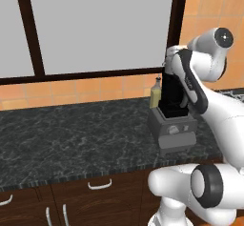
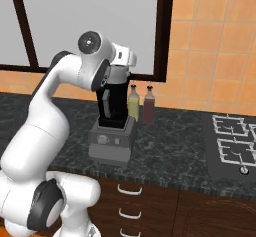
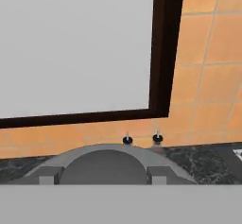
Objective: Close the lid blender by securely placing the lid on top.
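Observation:
The blender (image 1: 172, 107) stands on the dark counter, a tall black jar on a boxy grey base (image 2: 112, 142) with a round dial. My gripper (image 2: 120, 72) hangs straight over the jar's top, tilted forward towards the wall and window. In the hand view the round grey lid (image 3: 104, 151) lies across the bottom, with my gripper (image 3: 105, 175) shut on it and one fingertip (image 3: 49, 175) on each side of its darker middle. The arm hides the jar's rim, so I cannot tell whether the lid touches it.
A yellowish bottle (image 2: 133, 106) and a reddish bottle (image 2: 149, 106) stand right behind the blender against the tiled wall. A gas hob (image 2: 232, 141) lies to the right. A dark-framed window (image 1: 95, 25) rises behind the counter (image 1: 71, 134).

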